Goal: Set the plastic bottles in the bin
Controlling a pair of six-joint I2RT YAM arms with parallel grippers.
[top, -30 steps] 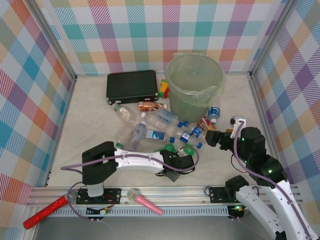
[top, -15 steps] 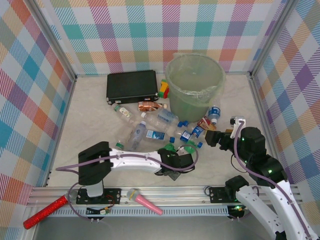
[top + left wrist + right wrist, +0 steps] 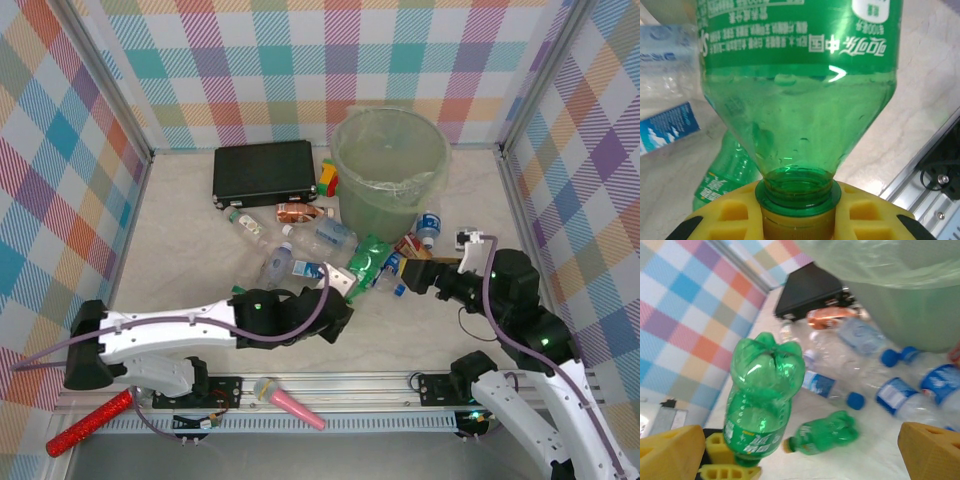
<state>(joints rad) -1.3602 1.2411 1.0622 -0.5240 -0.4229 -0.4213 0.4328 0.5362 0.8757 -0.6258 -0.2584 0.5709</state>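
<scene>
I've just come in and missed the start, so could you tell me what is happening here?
The left gripper is shut on the neck of a green bottle, holding it base-up above the table, short of the bin. The right gripper hangs open and empty. Other bottles lie on the table in front of the black case and the bin.

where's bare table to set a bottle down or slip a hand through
Bare table lies left of the bottle pile, from the black case's front to the left wall, and right of the bin to the right wall. Crowded: the pile fills the ground between case and bin front.
</scene>
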